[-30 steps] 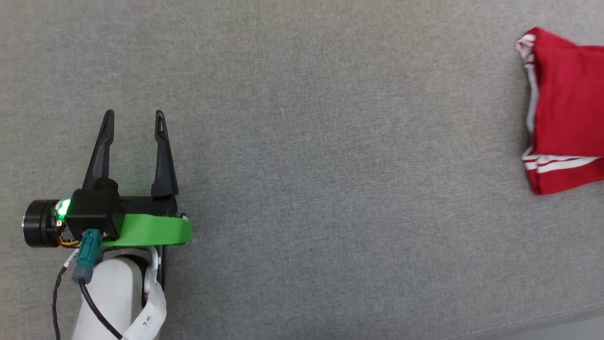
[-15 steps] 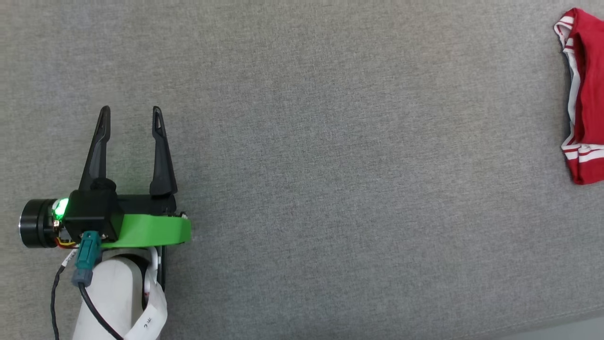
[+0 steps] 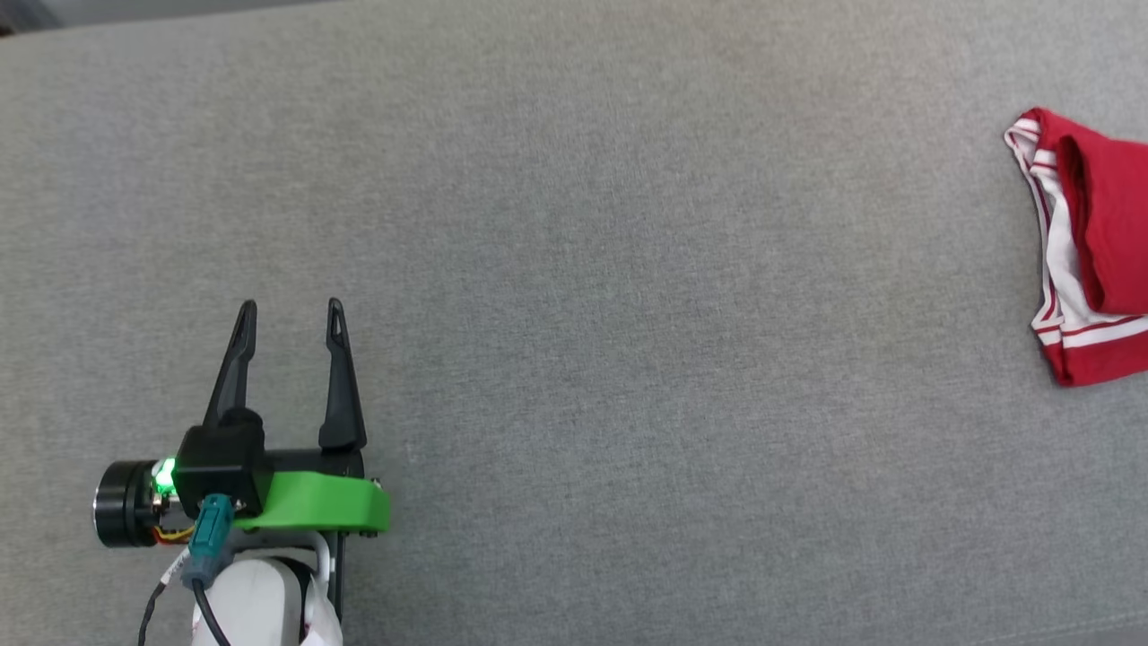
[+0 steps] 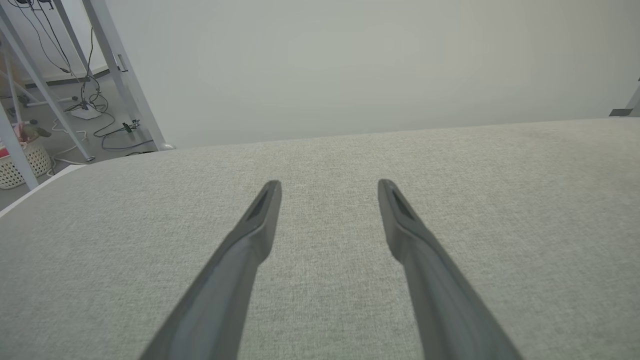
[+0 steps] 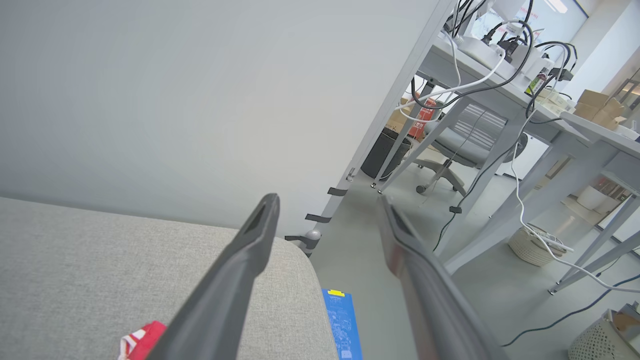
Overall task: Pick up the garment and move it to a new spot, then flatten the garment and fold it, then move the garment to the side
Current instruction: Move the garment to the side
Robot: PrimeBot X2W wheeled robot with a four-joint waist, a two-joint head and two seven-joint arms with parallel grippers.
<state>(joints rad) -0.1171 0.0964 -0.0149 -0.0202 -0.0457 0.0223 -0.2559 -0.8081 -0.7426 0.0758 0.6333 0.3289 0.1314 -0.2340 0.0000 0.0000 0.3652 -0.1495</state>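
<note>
**Both grippers open and empty, garment lying at far right**

Left gripper (image 3: 290, 308) sits lower left in the head view. Its fingers are spread with nothing between them, over the bare grey fabric surface (image 3: 628, 269).

Right gripper (image 5: 327, 199) has its fingers apart too and holds nothing. It points past the surface's rounded corner.

The garment (image 3: 1108, 224) lies on the surface as a compact bundle, well apart from the left gripper. The head view's right edge cuts it off, and its striped trim faces left. In the right wrist view a red-and-white corner of it shows at the bottom edge.

Farther out there is a blue sheet (image 5: 342, 320) on the floor, then desks (image 5: 500, 100) with hanging cables.
</note>
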